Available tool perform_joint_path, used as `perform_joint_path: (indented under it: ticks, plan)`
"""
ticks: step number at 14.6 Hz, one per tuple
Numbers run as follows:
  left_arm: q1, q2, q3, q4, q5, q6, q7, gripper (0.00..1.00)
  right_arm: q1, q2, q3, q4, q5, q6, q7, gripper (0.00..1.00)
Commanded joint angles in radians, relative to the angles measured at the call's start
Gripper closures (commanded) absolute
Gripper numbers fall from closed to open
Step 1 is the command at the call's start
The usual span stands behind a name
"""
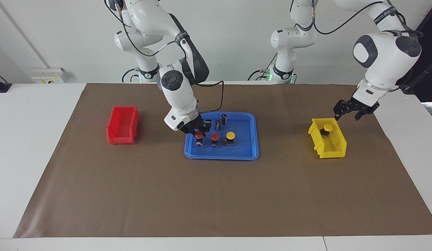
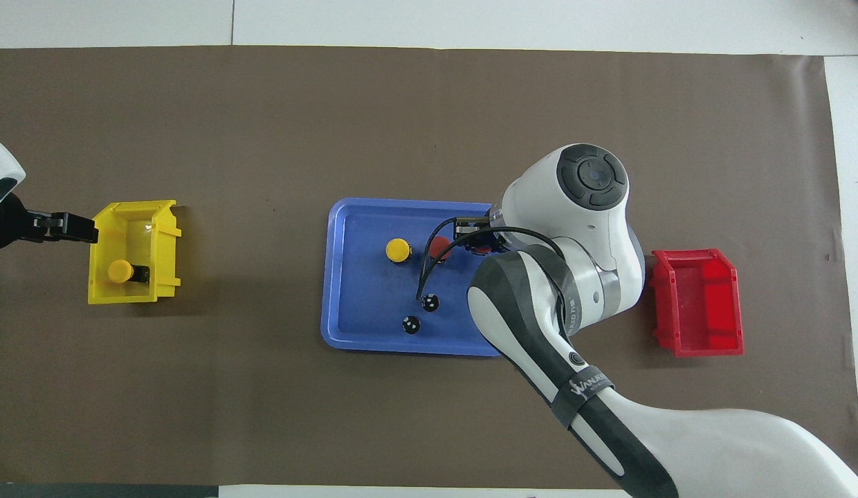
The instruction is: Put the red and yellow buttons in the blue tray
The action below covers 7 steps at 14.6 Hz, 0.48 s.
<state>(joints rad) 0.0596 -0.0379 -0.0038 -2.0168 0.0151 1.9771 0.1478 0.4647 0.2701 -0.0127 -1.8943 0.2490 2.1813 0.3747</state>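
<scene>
The right end effector (image 1: 198,131) was down in the blue tray (image 1: 252,139), its fingers clamped on a red button (image 1: 199,135). Beside it stood a second red button (image 1: 215,136) and a yellow button (image 1: 230,135); two dark cylinders (image 1: 221,122) stood nearer the robots. The button seemingly seated, the fingers should part, then lift straight up, clear of the neighbouring cap. The left end effector (image 1: 353,111), fingers apart, hovered just above the yellow bin (image 1: 336,148), which held the last yellow button (image 1: 328,128).

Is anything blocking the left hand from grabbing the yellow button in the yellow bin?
Nothing visible is. The left hand hangs over the yellow bin's edge farther from the blue tray. The yellow button sits alone inside, with its cap uncovered.
</scene>
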Motion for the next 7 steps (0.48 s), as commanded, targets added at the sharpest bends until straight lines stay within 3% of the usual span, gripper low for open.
perform_joint_path:
  ticks: [1, 2, 3, 4, 6, 7]
  plan:
    - [-0.011, -0.013, -0.001, -0.1, 0.002, 0.097, -0.045, 0.38, -0.001, 0.011, 0.002, -0.025, 0.018, 0.015, 0.006, 0.74]
    - [-0.011, -0.013, -0.001, -0.126, 0.002, 0.115, -0.045, 0.38, -0.001, 0.014, 0.002, -0.025, 0.018, 0.014, 0.006, 0.71]
    - [-0.011, -0.011, -0.001, -0.144, 0.002, 0.144, -0.047, 0.38, -0.001, 0.014, 0.004, -0.025, 0.018, 0.011, 0.004, 0.56]
    - [-0.011, -0.01, -0.001, -0.166, 0.002, 0.167, -0.048, 0.38, -0.001, 0.014, 0.002, -0.023, 0.018, 0.012, 0.006, 0.35]
    - [-0.006, -0.008, -0.001, -0.206, 0.002, 0.204, -0.051, 0.38, -0.001, 0.014, 0.002, -0.011, 0.007, 0.0, 0.004, 0.27]
    - [-0.003, -0.005, -0.001, -0.221, 0.002, 0.23, -0.05, 0.38, -0.001, 0.009, 0.002, -0.002, 0.003, -0.003, 0.003, 0.18]
